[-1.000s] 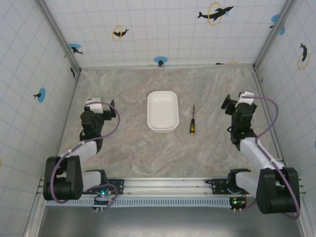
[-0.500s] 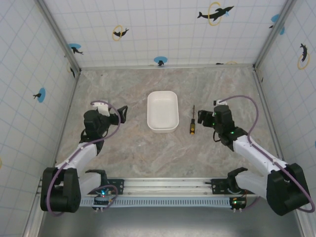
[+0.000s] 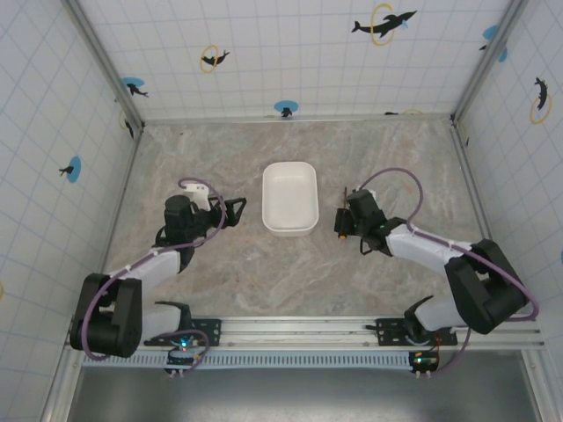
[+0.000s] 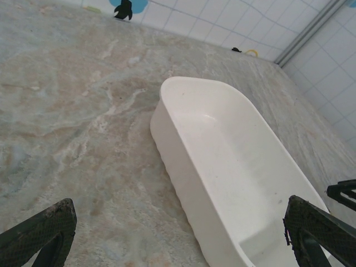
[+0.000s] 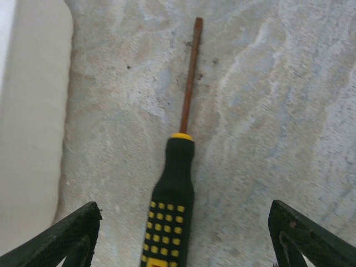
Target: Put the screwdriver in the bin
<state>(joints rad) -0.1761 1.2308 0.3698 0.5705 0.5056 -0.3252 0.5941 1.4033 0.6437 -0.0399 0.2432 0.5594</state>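
The screwdriver (image 5: 173,192) lies on the table (image 3: 220,272) just right of the bin (image 3: 289,195), its long axis running near to far, handle near, tip far. The right gripper (image 5: 178,242) sits over the handle's near end, jaws wide, one finger on either side, so closing across the handle looks apt. The left gripper (image 3: 230,209), also wide, waits left of the bin, farther off
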